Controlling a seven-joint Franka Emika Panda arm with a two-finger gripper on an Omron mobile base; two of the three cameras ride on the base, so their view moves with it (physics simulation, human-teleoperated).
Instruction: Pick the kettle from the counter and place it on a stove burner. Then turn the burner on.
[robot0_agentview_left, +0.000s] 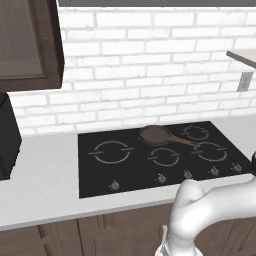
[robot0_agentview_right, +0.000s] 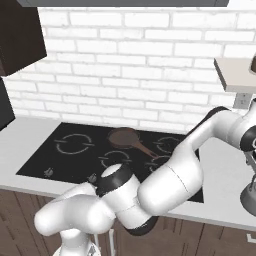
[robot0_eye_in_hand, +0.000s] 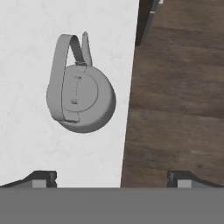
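Hovering spread-fingered, the end effector (robot0_eye_in_hand: 111, 177) faces the kettle (robot0_eye_in_hand: 81, 94), half cut off in the right base view.

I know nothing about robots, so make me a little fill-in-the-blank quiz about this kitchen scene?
1. The kettle sits on the pale ____, near its edge.
2. The frying pan rests on the black ____.
3. The gripper fingers are spread ____, holding nothing.

Missing words: counter; cooktop; open
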